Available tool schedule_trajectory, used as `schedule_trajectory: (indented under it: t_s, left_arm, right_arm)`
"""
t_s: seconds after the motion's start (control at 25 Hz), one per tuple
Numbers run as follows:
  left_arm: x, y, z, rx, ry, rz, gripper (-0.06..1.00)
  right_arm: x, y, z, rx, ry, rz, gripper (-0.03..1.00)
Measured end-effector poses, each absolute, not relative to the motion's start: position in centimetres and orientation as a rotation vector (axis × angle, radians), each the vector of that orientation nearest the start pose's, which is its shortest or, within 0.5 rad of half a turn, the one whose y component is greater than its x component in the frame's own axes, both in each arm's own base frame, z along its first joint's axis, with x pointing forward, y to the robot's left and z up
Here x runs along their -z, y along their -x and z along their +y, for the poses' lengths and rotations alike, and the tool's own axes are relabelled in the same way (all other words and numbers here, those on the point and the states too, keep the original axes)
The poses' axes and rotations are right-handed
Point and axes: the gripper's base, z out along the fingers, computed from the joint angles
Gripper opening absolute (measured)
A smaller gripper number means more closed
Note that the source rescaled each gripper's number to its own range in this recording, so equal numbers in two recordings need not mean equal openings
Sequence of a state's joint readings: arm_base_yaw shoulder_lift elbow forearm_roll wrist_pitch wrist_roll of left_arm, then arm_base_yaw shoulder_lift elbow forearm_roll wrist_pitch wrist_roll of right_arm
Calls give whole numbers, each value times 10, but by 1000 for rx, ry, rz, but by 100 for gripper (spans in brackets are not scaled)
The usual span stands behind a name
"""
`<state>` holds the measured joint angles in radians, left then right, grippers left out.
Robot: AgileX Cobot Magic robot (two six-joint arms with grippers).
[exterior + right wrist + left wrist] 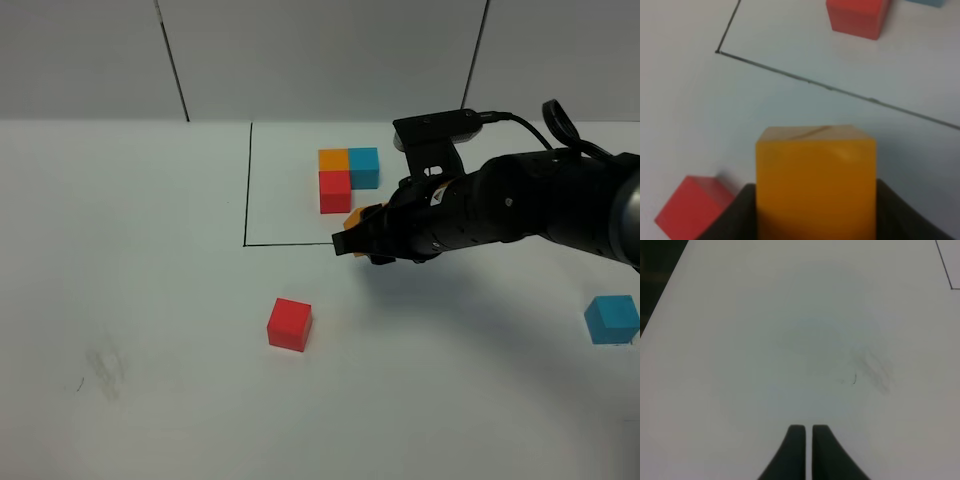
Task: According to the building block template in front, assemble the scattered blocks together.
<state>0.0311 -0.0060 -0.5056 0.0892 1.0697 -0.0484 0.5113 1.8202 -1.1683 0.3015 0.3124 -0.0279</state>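
Note:
The building block template (345,172) is an L of orange, blue and red cubes inside a thin black drawn frame (247,180). My right gripper (356,241) hovers over the frame's front line, shut on the orange block (353,218). The right wrist view shows that orange block (815,180) filling the space between the dark fingers (740,212), with the template's red cube (857,17) beyond the frame line. The loose red block (290,324) lies in front of the frame, apart from the gripper. The loose blue block (612,319) sits at the far right. My left gripper (808,440) is shut and holds nothing.
A faint dark smudge (105,370) marks the white table at front left, and it also shows under the left gripper as a smudge (870,365). The right arm's black body (520,205) spans the right side above the table. A grey wall stands behind.

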Motion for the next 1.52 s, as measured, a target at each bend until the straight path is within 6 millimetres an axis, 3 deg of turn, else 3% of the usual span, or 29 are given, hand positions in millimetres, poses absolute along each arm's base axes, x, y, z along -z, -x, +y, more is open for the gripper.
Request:
schedule_trajectory:
  t_s: [0.44, 0.88, 1.28, 1.52]
  left_arm:
    - [-278, 7, 7, -96, 86, 2038, 0]
    - [-278, 7, 7, -96, 86, 2038, 0]
    - [-278, 7, 9, -127, 88, 2037, 0]
    - [-278, 7, 9, -127, 88, 2037, 0]
  right_arm:
    - [-196, -374, 231, -544, 209, 2478, 51]
    - [-173, -375, 244, -538, 101, 2540, 51]
    - [-166, -365, 245, -315, 656, 2514, 51]
    - [-166, -363, 244, -197, 1037, 2395, 51]
